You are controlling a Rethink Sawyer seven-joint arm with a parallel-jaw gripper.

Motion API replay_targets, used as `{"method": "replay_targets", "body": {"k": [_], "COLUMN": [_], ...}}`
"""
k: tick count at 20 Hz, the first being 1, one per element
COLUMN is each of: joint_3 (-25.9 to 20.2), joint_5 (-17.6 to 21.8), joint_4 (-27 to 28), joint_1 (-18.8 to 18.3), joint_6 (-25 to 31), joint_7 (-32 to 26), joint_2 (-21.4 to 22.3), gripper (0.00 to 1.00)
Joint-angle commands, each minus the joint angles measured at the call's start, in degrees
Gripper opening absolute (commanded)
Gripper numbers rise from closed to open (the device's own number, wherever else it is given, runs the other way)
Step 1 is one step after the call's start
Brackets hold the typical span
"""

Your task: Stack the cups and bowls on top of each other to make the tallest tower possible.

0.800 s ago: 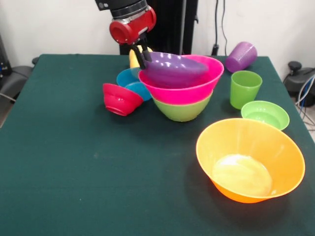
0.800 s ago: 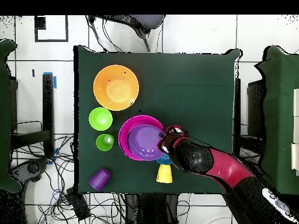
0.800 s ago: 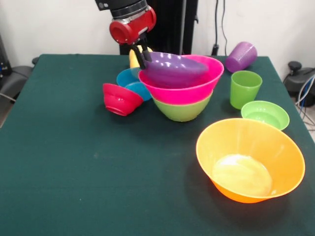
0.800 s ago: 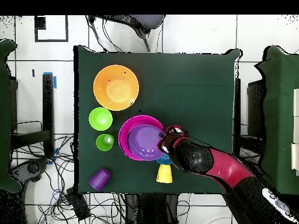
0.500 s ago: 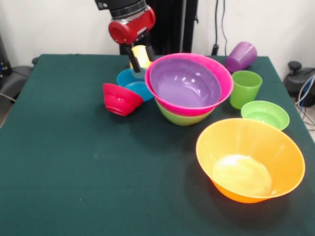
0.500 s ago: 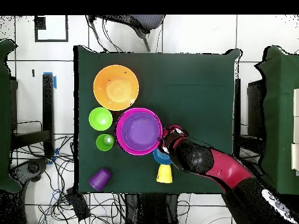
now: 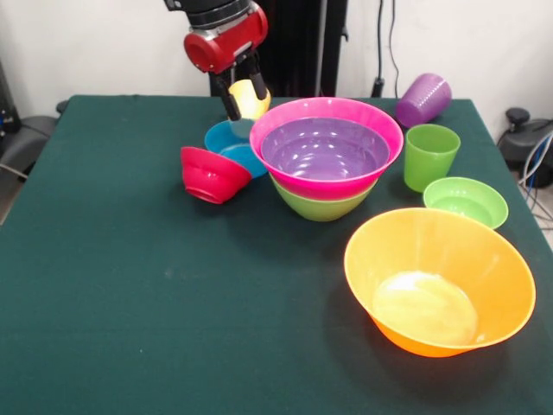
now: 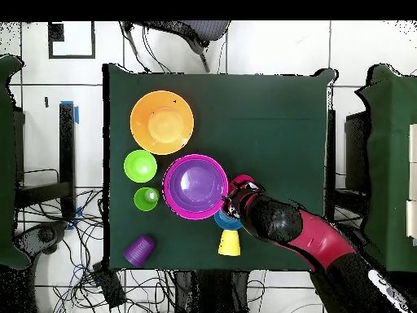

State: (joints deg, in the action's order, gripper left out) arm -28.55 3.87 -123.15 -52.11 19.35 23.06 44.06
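While the red and black arm hangs over the back of the green bench (image 7: 130, 285), its gripper (image 7: 243, 93) sits just above the blue bowl (image 7: 226, 141), right in front of the yellow-orange cup (image 7: 249, 97). Two dark prongs point down on either side of that cup as seen from the front, but I cannot tell if the jaws are wide or narrow, or if they hold anything.

Just beside the gripper stands the tower (image 7: 326, 160). A purple bowl (image 7: 325, 149) sits inside a big pink bowl (image 7: 380, 147), and both sit in a green bowl (image 7: 321, 201) at the bottom. They sit level.

A red bowl (image 7: 210, 174) leans on its side, touching the blue bowl. From above, the yellow-orange cup (image 8: 230, 243) lies on its side near the bench edge.

On the other side of the tower a green cup (image 7: 429, 156) stands upright. A light green bowl (image 7: 466, 201) sits near it. A purple cup (image 7: 423, 99) lies tipped over at the back corner. A big orange bowl (image 7: 438, 281) rests alone near the front.
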Motion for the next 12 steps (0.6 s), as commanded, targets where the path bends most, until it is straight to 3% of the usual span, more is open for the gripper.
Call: {"method": "replay_targets", "body": {"k": [1,4,7,10,12], "joint_3": [1.87,2.12,5.62,5.2,6.76], "joint_5": [-2.89,-2.61,0.17,2.16,5.69], "joint_4": [2.19,2.4,5.4,6.34,8.22], "joint_1": [1.8,1.92,3.67,1.58,2.91], "joint_6": [6.31,6.07,7.26,7.21,6.5], "joint_7": [14.42,14.14,13.03,9.6,7.41], "joint_2": [-1.23,-1.46,-2.08,-2.09,-0.99], "gripper": [1.0,1.0,1.0,1.0,1.0]}}
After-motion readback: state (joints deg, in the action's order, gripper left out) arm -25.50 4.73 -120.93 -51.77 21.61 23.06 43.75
